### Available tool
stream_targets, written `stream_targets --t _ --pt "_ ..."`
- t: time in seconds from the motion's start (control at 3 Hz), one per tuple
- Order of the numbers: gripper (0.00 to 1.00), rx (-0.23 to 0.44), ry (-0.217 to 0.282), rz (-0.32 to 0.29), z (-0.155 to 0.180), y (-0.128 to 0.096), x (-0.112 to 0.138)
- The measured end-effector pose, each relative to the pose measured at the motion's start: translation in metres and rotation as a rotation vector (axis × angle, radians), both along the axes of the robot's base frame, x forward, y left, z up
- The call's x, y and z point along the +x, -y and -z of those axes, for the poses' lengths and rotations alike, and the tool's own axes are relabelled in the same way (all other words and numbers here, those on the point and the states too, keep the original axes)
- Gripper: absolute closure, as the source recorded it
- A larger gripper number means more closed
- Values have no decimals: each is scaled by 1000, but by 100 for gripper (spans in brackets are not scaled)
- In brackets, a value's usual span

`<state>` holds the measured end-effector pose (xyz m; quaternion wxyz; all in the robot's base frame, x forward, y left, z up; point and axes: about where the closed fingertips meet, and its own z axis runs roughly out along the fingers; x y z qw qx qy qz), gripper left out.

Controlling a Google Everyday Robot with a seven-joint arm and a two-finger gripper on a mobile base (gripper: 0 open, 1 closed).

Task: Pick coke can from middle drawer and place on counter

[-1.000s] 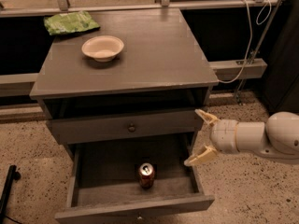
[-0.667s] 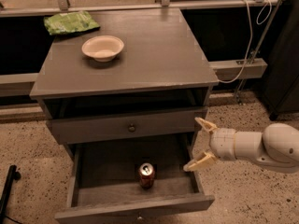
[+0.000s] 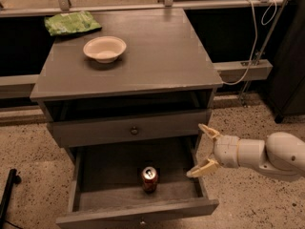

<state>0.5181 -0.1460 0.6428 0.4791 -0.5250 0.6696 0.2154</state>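
The coke can (image 3: pixel 149 179), red with a silver top, stands upright on the floor of the open middle drawer (image 3: pixel 95 166), near its front centre. The drawer is pulled out below a closed drawer front with a small knob (image 3: pixel 134 130). My gripper (image 3: pixel 202 149) is open and empty. It hovers over the drawer's right side, to the right of the can and apart from it, fingers pointing left. The counter (image 3: pixel 157 51) is the grey cabinet top above.
A cream bowl (image 3: pixel 104 48) and a green bag (image 3: pixel 72 23) lie on the left back of the counter. A white cable (image 3: pixel 251 46) hangs at the right. A black pole (image 3: pixel 7 194) stands on the speckled floor at the lower left.
My gripper and arm have moved a little left and down toward the drawer's right side. The can has not moved.
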Motion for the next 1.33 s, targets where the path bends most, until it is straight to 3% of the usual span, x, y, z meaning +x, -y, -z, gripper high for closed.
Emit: stream_targets --t 0.33,0.67,1.0,1.33 --pt "0 56 -14 -3 36 4 4" --pt "0 68 -15 -47 65 -7 3" --pt "0 12 -37 -83 97 -40 1" --pt "0 4 -44 -106 112 -66 2"
